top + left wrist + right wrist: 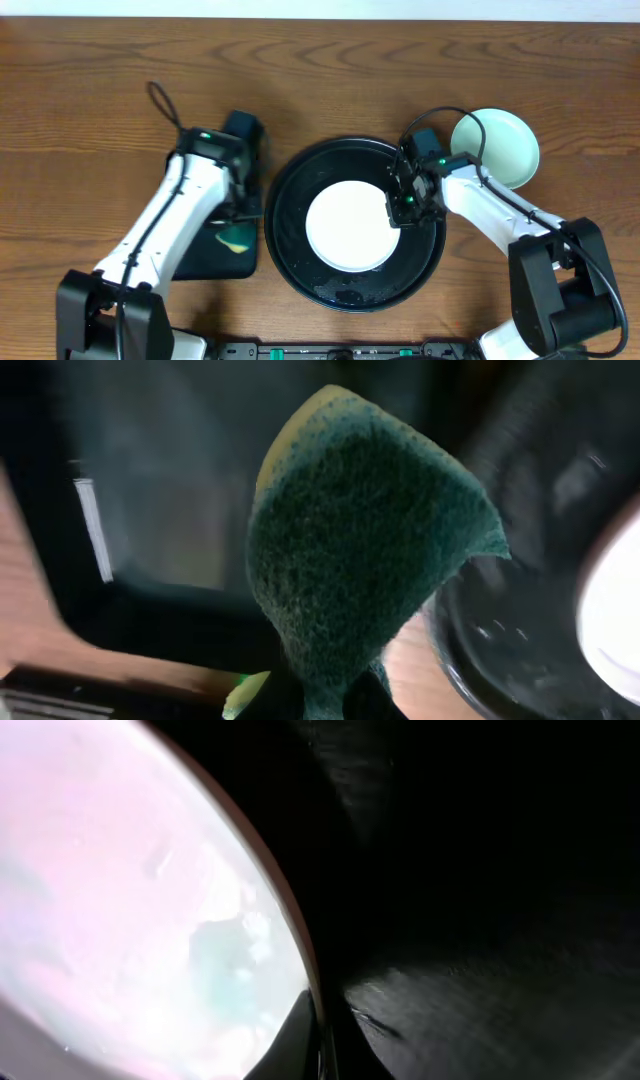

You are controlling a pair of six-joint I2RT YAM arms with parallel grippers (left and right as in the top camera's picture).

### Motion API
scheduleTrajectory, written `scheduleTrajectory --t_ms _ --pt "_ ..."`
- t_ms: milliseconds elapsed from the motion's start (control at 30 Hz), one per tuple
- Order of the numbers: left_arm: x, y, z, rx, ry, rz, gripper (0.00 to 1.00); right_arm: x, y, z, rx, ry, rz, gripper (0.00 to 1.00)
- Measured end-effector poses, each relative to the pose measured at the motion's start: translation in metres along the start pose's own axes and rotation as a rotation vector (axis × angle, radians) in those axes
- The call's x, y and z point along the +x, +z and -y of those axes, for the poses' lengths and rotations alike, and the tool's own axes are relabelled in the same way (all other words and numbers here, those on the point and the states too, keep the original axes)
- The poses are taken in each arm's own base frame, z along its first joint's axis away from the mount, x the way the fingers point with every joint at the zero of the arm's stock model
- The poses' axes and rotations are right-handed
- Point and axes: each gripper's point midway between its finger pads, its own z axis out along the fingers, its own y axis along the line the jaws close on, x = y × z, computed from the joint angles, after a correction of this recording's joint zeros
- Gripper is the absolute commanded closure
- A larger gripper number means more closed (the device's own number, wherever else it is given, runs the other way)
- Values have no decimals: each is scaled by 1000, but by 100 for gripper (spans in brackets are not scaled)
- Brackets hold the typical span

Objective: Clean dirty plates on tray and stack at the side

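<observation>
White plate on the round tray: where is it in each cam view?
Overhead: white plate centre frame, on the black tray.
Left wrist: plate a pale blur at the right edge, right of the sponge.
Right wrist: plate fills the left half.
Shared landmark: black tray, bordering the plate in every view.

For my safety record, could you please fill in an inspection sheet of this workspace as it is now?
surface: wooden table, no spill seen
job's things: white plate lies on round black tray; mint-green plate sits on the table, right of it
clutter: rectangular tray at left, below the sponge
end effectors: left end effector shut on sponge; right end effector shut, seemingly pinching white plate's right rim
cables: black cable loops at upper left; second cable arcs over mint-green plate
surroundings: nothing seen
</observation>
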Motion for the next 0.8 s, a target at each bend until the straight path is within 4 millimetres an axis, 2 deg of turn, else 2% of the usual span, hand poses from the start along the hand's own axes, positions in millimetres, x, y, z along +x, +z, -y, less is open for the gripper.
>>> scheduleTrajectory --t_ms 233,400,500,600,800 --pt "-21 4 -43 -17 -167 19 93 -46 -44 2 102 -69 140 98" --pt "-24 13 -59 -28 -225 -15 93 -67 -86 -5 199 -147 266 99" --pt "-24 20 -61 -36 -229 -43 93 -70 -104 -12 261 -199 321 99" --pt "-23 28 -60 -45 -225 -72 93 -68 -114 -19 311 -243 352 99" --pt "-24 39 -59 -57 -222 -107 93 -65 -118 -26 347 -288 366 98"
